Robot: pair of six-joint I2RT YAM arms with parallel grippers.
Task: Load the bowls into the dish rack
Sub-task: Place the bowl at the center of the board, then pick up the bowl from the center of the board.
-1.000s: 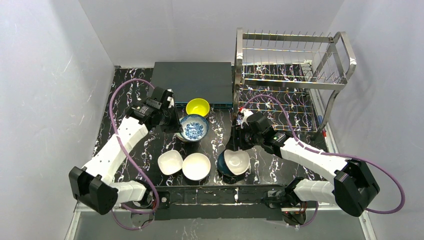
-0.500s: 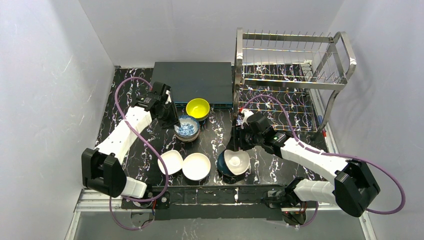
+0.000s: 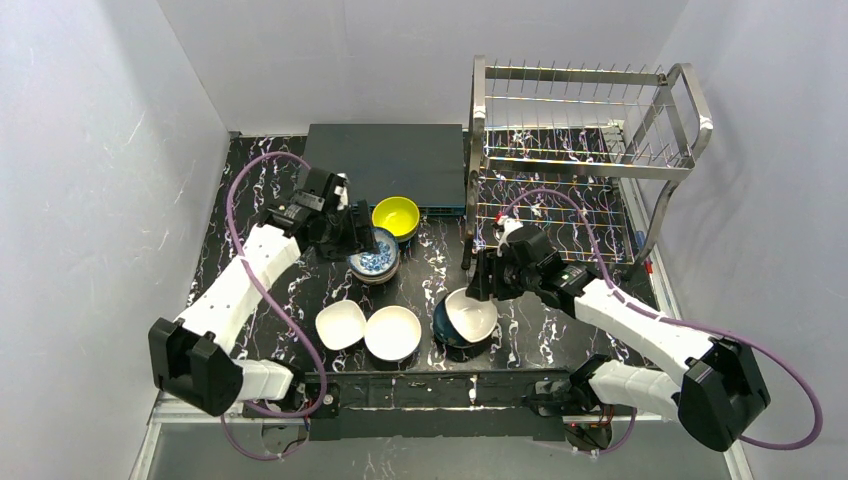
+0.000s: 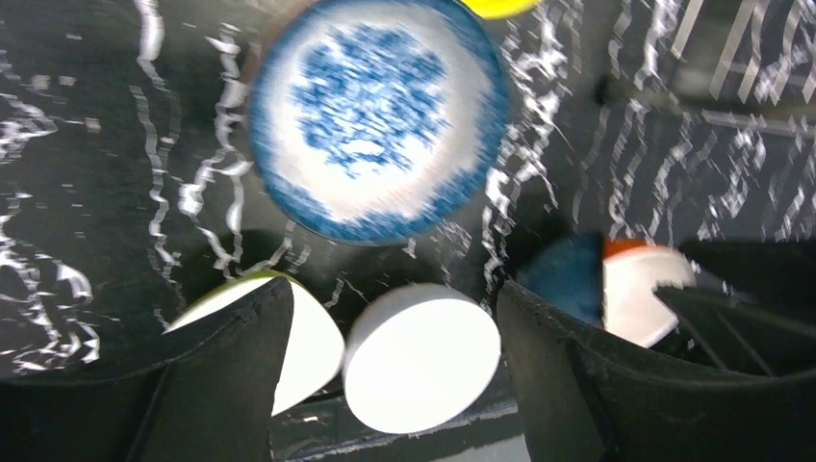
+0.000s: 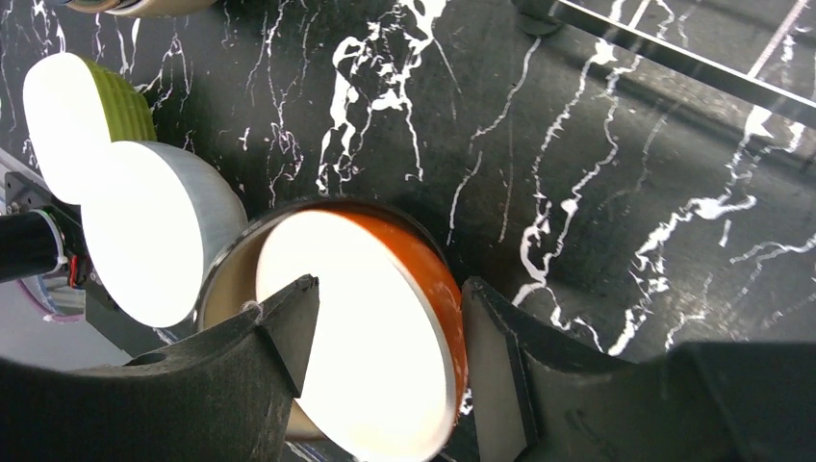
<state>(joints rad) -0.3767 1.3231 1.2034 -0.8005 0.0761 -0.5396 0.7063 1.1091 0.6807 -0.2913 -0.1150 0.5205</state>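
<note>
Top view: dish rack (image 3: 580,130) holds no bowls; all remain on the table (image 3: 250,200).
Left wrist: left pincer (image 4: 385,385) released, blue-patterned bowl (image 4: 377,117) lying free ahead of it.
Right wrist: right pincer (image 5: 385,337) astride the orange bowl (image 5: 370,327) rim, not yet gripping.

Glossy glazed bowls (image 3: 381,256) on polished black marble-look table (image 3: 300,290); shiny steel-wire dish rack (image 3: 585,150).

plain pale grey-white walls (image 3: 120,150) close in the scene on three sides. the table top (image 3: 300,290) is glossy black marble with white veins. a flat dark grey-blue box (image 3: 385,165) lies against the back wall.
</note>
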